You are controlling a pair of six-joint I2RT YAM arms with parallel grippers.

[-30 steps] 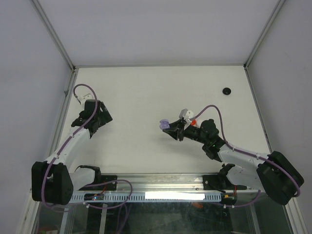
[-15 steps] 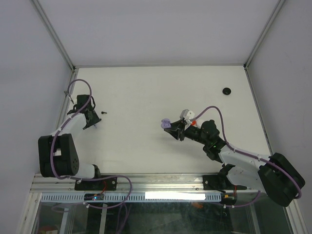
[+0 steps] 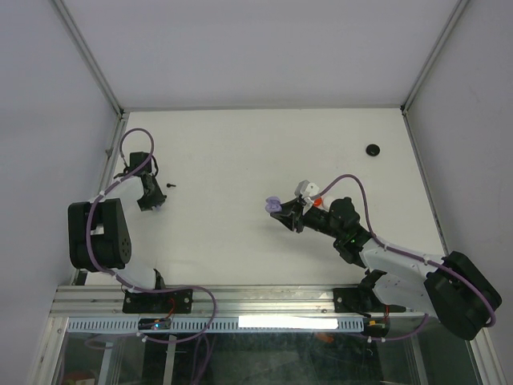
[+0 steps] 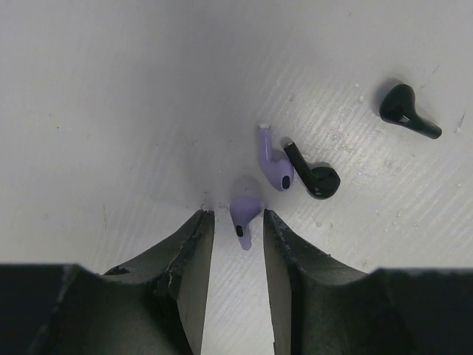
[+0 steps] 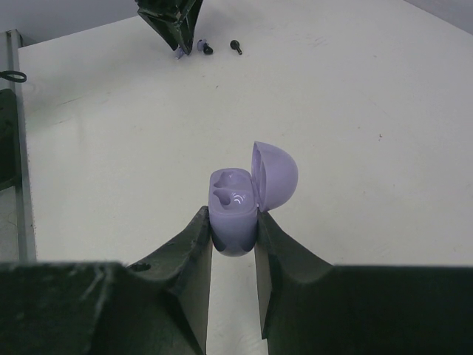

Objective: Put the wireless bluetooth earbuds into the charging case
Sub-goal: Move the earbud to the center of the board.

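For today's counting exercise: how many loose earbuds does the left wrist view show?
4: near lavender earbud between the fingertips of the left pincer; far lavender earbud just beyond; middle black earbud right beside that; outer black earbud apart, upper right. More may be hidden.

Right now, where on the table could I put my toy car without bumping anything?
The bare middle of the table, between the left gripper and the purple case held by the right gripper, is free. So is the far strip left of the black dot. It is crowded by the left gripper, where four earbuds lie.
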